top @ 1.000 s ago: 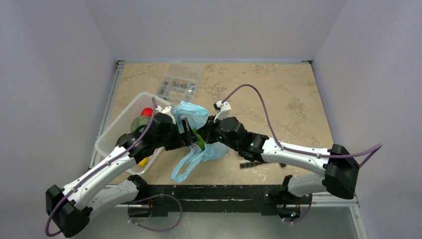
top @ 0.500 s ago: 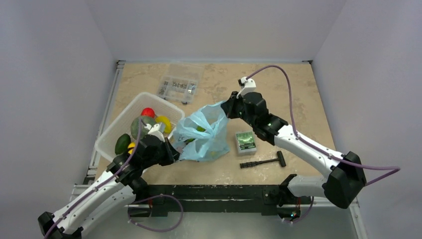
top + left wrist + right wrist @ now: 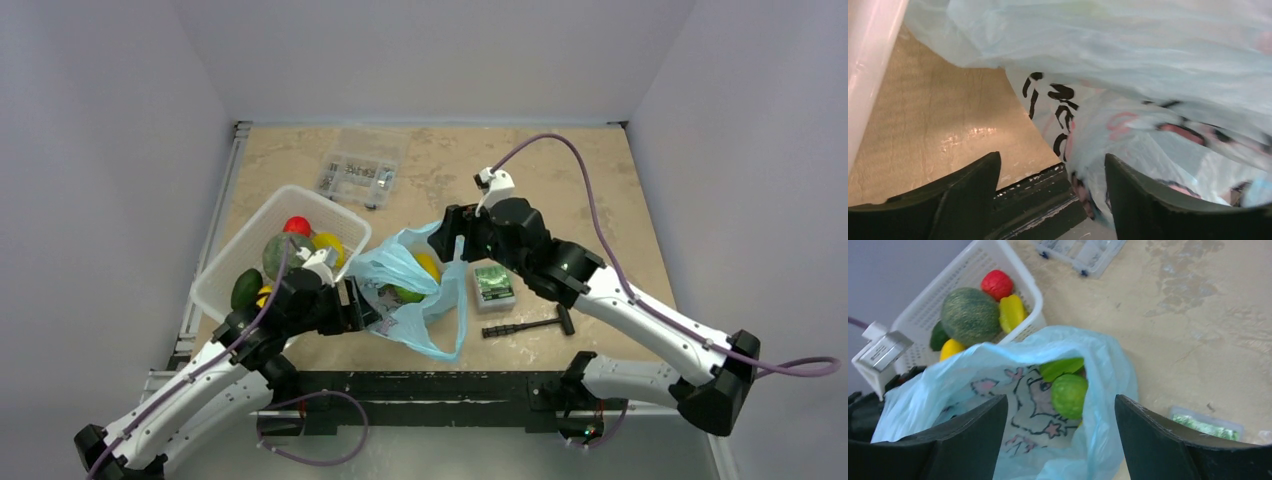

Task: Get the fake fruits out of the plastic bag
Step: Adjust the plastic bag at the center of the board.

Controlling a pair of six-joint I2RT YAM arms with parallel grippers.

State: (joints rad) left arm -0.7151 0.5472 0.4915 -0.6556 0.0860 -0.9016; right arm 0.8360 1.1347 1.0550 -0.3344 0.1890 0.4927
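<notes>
Right now your left gripper (image 3: 358, 304) is sitting with its fingers spread at the near-left edge of the blue bag (image 3: 425, 320), pinching nothing. The bag is lying mid-table, with a green fruit (image 3: 1069, 395) and a yellow fruit (image 3: 428, 265) showing inside its mouth. Your right gripper (image 3: 455, 240) is hovering, fingers spread, over the bag's far side. Farther left, the white basket (image 3: 232, 248) is holding a red fruit (image 3: 294, 225) among others.

On the bench (image 3: 580, 190), the bag (image 3: 420, 320) lies near the front edge, with fruits (image 3: 1069, 395) inside. A basket (image 3: 228, 245) sits just left of it, a compartment box (image 3: 362, 165) behind near the far edge, and a small pack (image 3: 493, 284) and a T-handled tool (image 3: 525, 325) to the right.
</notes>
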